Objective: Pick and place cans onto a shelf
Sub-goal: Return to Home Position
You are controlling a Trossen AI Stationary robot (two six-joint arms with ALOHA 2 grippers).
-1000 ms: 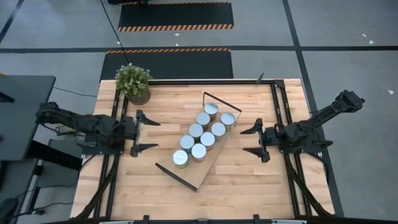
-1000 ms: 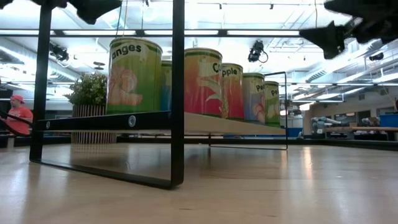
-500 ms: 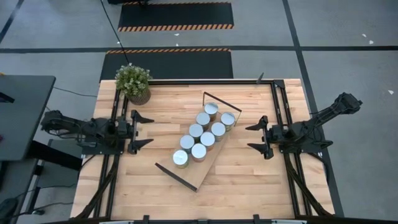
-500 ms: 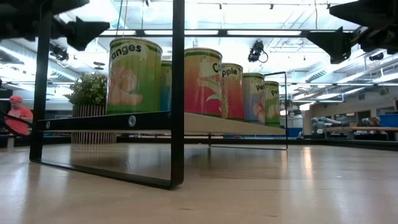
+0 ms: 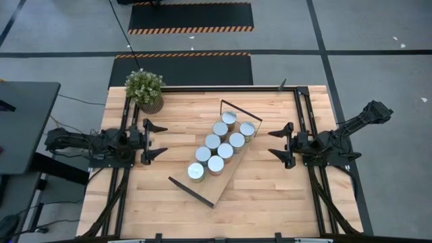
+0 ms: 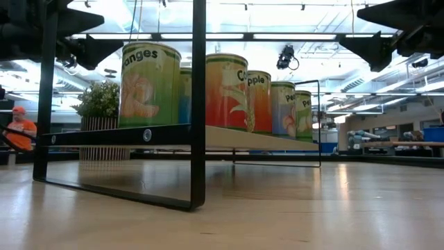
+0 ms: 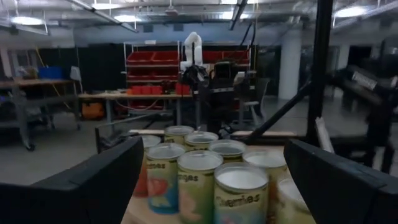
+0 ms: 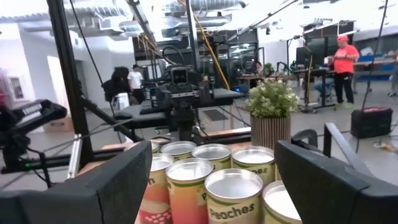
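Note:
Several cans (image 5: 220,145) with silver tops stand upright in two rows on the shelf (image 5: 217,187), a light-wood board lying aslant on the table's middle with black wire frames at both short ends. My left gripper (image 5: 163,140) hovers open to the left of the shelf, apart from it, pointing at the cans (image 7: 198,171). My right gripper (image 5: 272,144) hovers open to the right of the shelf and points at the cans (image 8: 211,180) from the other side. Nothing lies between either pair of fingers.
A potted plant (image 5: 144,89) stands at the table's far left corner. Black rails (image 5: 125,169) run along the table's left and right sides under the arms. Bare tabletop (image 5: 270,202) lies in front of the shelf. A person in orange (image 6: 21,128) is in the room beyond.
My left gripper has drawn back toward the table's left edge and sunk lower, coming down into the low view. My right gripper has pulled a little toward the right edge. The cans and the shelf have stayed put.

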